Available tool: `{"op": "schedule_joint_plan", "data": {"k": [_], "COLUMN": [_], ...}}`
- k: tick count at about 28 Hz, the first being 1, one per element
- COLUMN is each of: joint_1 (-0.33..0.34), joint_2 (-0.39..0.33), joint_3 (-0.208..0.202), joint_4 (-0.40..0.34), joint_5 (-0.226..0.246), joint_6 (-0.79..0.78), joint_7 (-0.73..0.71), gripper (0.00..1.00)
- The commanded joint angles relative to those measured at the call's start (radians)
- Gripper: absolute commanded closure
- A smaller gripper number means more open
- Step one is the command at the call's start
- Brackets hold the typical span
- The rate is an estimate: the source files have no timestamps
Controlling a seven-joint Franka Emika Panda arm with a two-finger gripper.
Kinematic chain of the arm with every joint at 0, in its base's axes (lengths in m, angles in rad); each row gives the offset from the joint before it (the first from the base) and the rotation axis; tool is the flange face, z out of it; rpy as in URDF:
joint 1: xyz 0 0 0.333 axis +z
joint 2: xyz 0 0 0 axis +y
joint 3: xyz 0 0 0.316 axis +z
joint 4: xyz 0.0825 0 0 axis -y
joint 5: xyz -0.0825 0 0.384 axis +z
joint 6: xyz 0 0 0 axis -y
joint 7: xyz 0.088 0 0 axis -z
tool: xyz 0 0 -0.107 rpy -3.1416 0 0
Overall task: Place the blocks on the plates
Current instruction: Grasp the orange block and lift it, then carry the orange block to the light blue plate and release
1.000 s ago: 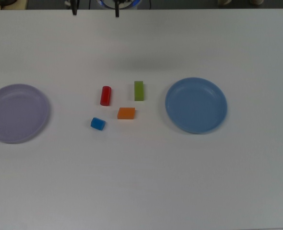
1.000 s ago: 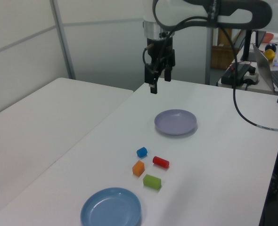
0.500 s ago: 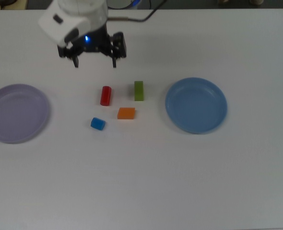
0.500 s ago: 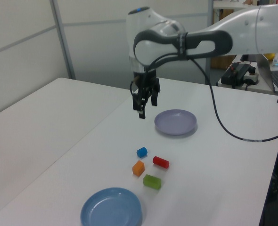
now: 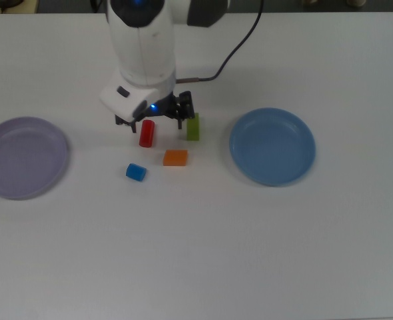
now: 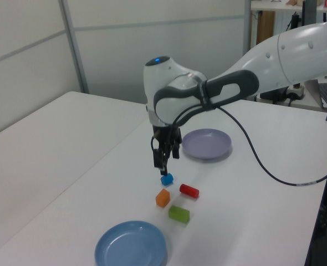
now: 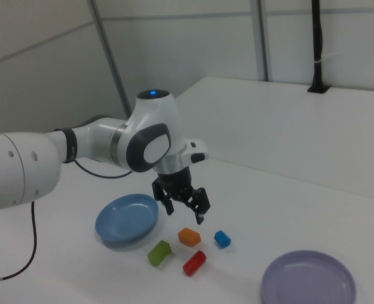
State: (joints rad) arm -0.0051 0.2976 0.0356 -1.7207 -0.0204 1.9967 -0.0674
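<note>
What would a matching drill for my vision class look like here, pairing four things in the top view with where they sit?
Things:
1. red cylinder
2. green bar
3. blue cube
4. lavender plate

Places:
A. far left edge in the top view
B. below-left of the orange block
C. between the gripper's fingers
D. nearest the blue plate

Pairs: 1-C, 2-D, 3-B, 4-A

no readable text, labels or numbers anywhere
</note>
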Motion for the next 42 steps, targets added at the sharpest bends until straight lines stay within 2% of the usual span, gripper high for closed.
{"op": "schedule_joint_plan", "data": {"k": [1, 6, 13, 17, 18, 20, 22, 23, 24, 27, 30, 38, 39, 42], "joint_1": [0.024, 0.05, 0.073, 0.074, 0.074, 0.074, 0.074, 0.074, 0.074, 0.074, 0.073, 0.074, 0.076, 0.082], "joint_2": [0.027, 0.087, 0.135, 0.146, 0.147, 0.147, 0.149, 0.149, 0.149, 0.147, 0.14, 0.025, 0.015, 0.005], "joint_3": [-0.003, -0.003, -0.003, -0.003, -0.003, -0.003, -0.003, -0.003, -0.003, -0.005, -0.006, 0.001, 0.009, 0.075], "joint_4": [-0.037, -0.037, -0.036, -0.036, -0.036, -0.036, -0.034, -0.034, -0.034, -0.033, -0.025, -0.004, -0.002, 0.012], "joint_5": [0.005, -0.006, -0.067, -0.067, -0.067, -0.067, -0.067, -0.067, -0.067, -0.067, -0.066, -0.05, -0.05, -0.05], "joint_6": [0.079, 0.155, 0.171, 0.195, 0.197, 0.198, 0.198, 0.198, 0.198, 0.198, 0.191, 0.082, 0.077, 0.068], "joint_7": [0.033, 0.116, 0.179, 0.189, 0.202, 0.212, 0.215, 0.216, 0.219, 0.219, 0.221, 0.218, 0.221, 0.228], "gripper": [0.0, 0.0, 0.0, 0.01, 0.14, 0.25, 0.43, 0.49, 0.6, 0.78, 0.92, 0.95, 0.95, 0.94]}}
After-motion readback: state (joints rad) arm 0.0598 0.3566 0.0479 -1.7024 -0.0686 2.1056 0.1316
